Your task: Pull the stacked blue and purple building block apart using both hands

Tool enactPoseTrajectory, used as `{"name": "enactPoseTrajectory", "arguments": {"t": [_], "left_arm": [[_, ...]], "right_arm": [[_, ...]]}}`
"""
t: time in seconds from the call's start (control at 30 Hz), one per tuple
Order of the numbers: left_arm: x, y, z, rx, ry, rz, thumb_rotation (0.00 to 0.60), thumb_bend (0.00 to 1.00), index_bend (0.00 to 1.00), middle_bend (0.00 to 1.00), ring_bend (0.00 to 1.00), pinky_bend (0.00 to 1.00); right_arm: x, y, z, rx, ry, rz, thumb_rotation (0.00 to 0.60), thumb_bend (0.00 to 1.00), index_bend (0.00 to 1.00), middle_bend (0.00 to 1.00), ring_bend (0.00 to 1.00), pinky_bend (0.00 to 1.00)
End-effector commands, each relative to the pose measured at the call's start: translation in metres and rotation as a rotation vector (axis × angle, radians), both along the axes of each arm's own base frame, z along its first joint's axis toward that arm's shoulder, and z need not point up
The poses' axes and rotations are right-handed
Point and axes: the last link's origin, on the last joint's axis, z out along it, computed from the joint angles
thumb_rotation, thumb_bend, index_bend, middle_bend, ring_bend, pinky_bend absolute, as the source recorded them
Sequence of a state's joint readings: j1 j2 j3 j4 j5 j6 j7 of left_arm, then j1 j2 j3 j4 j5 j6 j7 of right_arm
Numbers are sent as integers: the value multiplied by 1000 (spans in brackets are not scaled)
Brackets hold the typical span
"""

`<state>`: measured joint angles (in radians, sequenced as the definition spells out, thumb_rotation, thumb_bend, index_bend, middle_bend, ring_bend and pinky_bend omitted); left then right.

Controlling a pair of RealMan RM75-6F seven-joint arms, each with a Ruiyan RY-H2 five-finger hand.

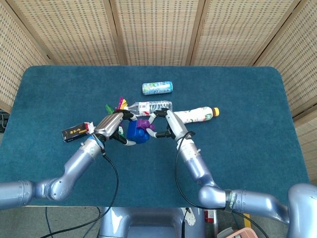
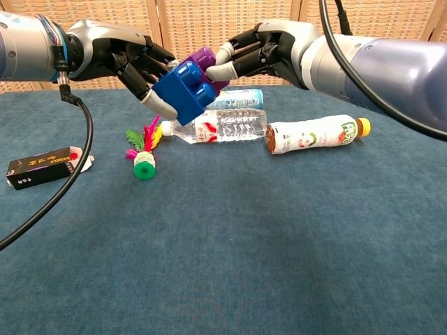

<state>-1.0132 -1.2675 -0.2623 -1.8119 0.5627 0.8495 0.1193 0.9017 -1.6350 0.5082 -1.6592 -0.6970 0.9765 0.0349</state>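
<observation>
With the right hand (image 2: 255,56) pinching the small purple plastic block (image 2: 209,61) and the left hand (image 2: 136,59) wrapped on the larger blue plastic block (image 2: 185,92) (stack held aloft), a shallow left grip risks slipping off.

I see dark teal carpet-textured tabletop (image 1: 247,148) with rounded far corners, filling most of head view. Behind it I see wall of woven cane panels (image 1: 153,29) set in light wooden frames (image 1: 113,29), angled screens closing in at both sides. Chest view gives me same cane panelling (image 2: 209,21) along top edge beyond table's far rim. Light even, soft, no hard shadows on cloth. Grey strip of floor (image 1: 7,121) visible past table's left edge, detail there too small for me to tell.
</observation>
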Motion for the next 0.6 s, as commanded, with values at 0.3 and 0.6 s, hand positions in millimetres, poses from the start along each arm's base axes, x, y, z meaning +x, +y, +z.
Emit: {"name": "enactPoseTrajectory", "arguments": {"t": [0.3, 0.6], "left_arm": [[-12, 4, 7, 57, 40, 15, 600, 203, 586, 507, 164, 84], [-78, 17, 47, 156, 194, 73, 600, 207, 594, 508, 163, 84]], "right_arm": [[-4, -5, 13, -18, -14, -17, 600, 387, 621, 676, 273, 82], [-27, -18, 39, -73, 17, -52, 600, 387, 623, 677, 273, 82]]}}
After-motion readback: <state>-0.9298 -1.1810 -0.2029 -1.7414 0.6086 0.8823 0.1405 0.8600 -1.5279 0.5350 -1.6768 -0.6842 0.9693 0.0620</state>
